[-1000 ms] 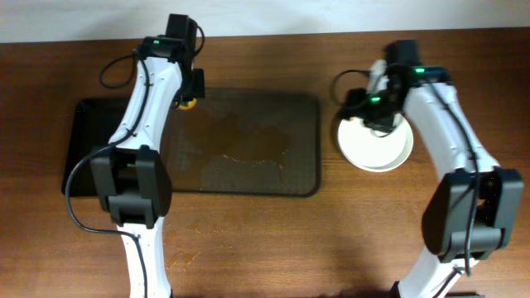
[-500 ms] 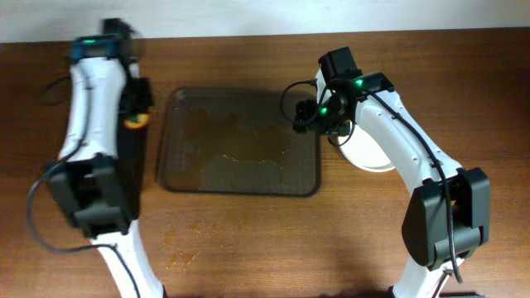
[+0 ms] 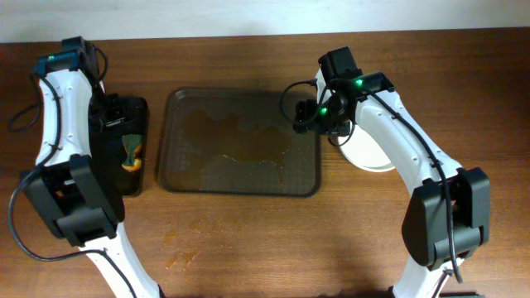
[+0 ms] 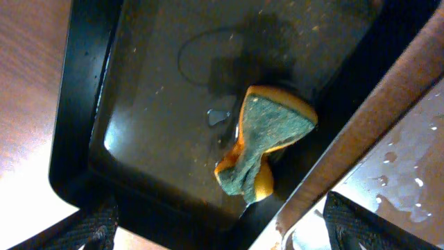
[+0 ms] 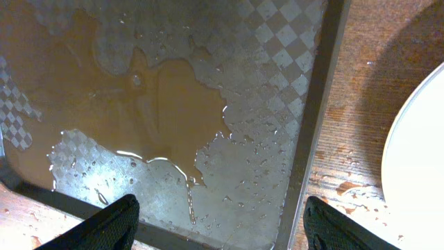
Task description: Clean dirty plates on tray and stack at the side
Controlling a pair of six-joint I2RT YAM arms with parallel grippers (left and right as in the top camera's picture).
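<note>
Plates (image 3: 370, 157), white round shallow ones, sit on the brown wooden table (image 3: 248, 240) just right of the big brownish-grey rectangular tray (image 3: 240, 178). They're off the tray, partly hidden under the right arm. From above it reads as one white disc, so can't tell how many are stacked there. The right wrist view only catches a curved white rim, with wet spots on the wood beside it.

No plates are on the tray, just a shallow orange-brown puddle (image 5: 166, 104) spread over its checkered floor, plus loose droplets.

Right gripper (image 5: 222, 222) hangs over the tray's right edge, fingers spread wide, nothing between them.

Over on the left there's a smaller narrow black tray (image 3: 108, 178) lying just beside the big one. A crumpled orange and green sponge (image 4: 267, 149) lies inside it, in a bit of wetness. Left gripper (image 4: 223, 226) is above that black tray, fingers also wide apart and holding nothing, not touching the sponge.
</note>
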